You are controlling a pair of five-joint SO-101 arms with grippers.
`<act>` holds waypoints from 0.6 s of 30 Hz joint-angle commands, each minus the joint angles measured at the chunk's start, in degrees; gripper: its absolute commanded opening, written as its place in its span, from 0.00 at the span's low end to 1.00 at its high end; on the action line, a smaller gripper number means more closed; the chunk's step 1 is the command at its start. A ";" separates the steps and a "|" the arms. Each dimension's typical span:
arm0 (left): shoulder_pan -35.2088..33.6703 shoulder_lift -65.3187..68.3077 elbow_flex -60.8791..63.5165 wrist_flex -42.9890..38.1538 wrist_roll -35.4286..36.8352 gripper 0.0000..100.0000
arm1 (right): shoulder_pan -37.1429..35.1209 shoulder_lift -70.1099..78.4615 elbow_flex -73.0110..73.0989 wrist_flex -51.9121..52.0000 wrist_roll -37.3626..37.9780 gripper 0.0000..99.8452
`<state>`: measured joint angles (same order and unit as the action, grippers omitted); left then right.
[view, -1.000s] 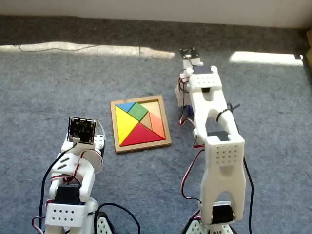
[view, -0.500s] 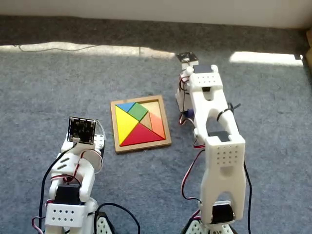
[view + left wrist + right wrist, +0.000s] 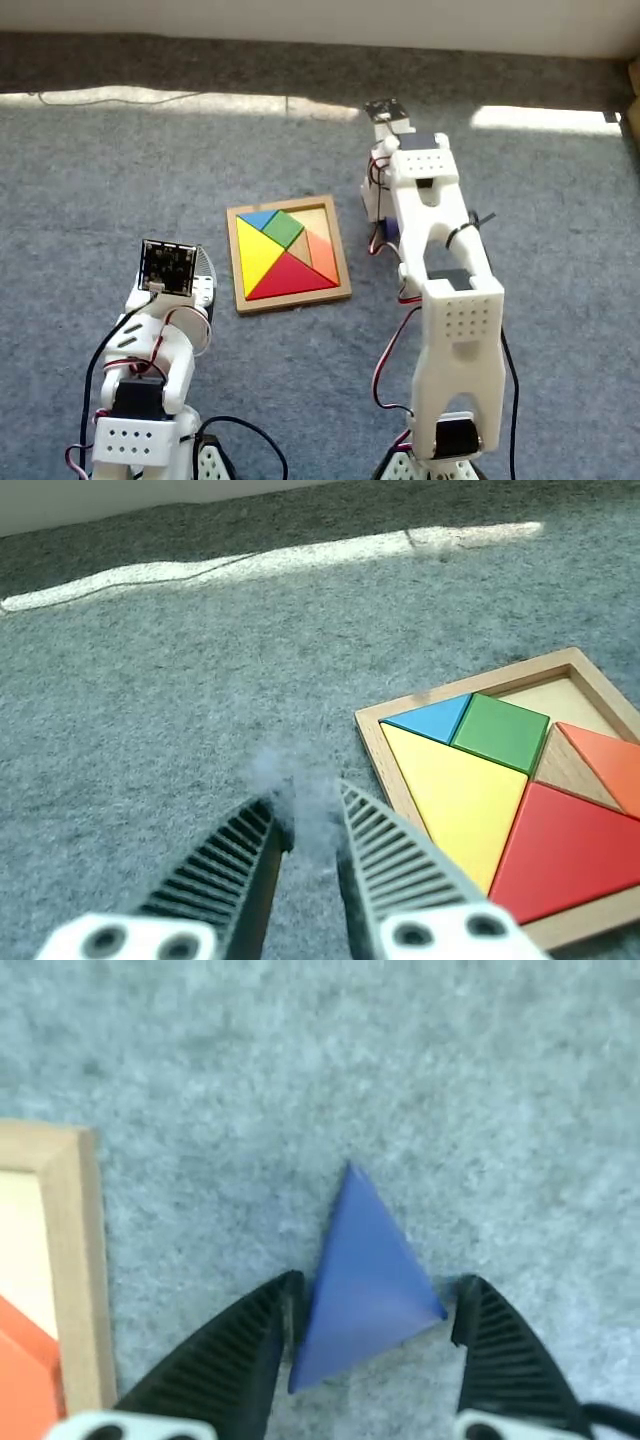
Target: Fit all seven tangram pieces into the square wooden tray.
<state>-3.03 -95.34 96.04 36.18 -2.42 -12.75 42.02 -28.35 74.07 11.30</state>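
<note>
Well, the tray [image 3: 295,301] sits in the middle of the grey carpet [image 3: 150,160] with six pieces already bedded in it. A pale bare patch [image 3: 318,217] is left at its far right corner. The seventh piece, the dark blue triangle [image 3: 365,1280], lies flat on the carpet just to the right of the tray.

The right gripper [image 3: 378,1295] is down over the triangle with its fingers spread. One fingertip is against a long edge and the other at a corner. The triangle looks to be still lying on the pile, so I would not call it gripped yet. The left gripper [image 3: 308,802] hovers near the tray's left side, fingers only slightly parted and holding nothing.

I would guess the triangle is light, stiff painted wood, thin and with smooth edges. Because it lies low in the carpet, the fingertips probably need to press into the pile to catch its sides. Its edges are not parallel, so a squeeze on two slanted sides could squirt it out. A hold with one finger on the long edge and the other on the opposite corner seems safer.

Compared with a second ago, hardly anything differs: the right arm's wrist has wobbled a touch. The tray, its pieces and the left arm are where they were.
</note>
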 commanded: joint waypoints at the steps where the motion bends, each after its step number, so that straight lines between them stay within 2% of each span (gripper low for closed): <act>1: -0.48 -0.48 1.63 0.18 -0.35 0.08 | 0.40 -4.09 -1.27 -1.01 -3.08 0.24; 12: -0.48 -0.48 1.63 0.26 -0.35 0.08 | 0.66 1.89 -1.45 -1.10 -3.16 0.24; 16: -0.48 -0.48 1.63 0.26 -0.35 0.08 | 0.66 1.89 -1.45 -1.10 -2.99 0.16; 18: -0.48 -0.48 1.63 0.26 -0.35 0.08 | 0.66 1.89 -1.45 -1.01 -0.35 0.13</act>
<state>-3.03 -95.34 96.04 36.18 -2.42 -12.13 44.04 -28.70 73.10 8.75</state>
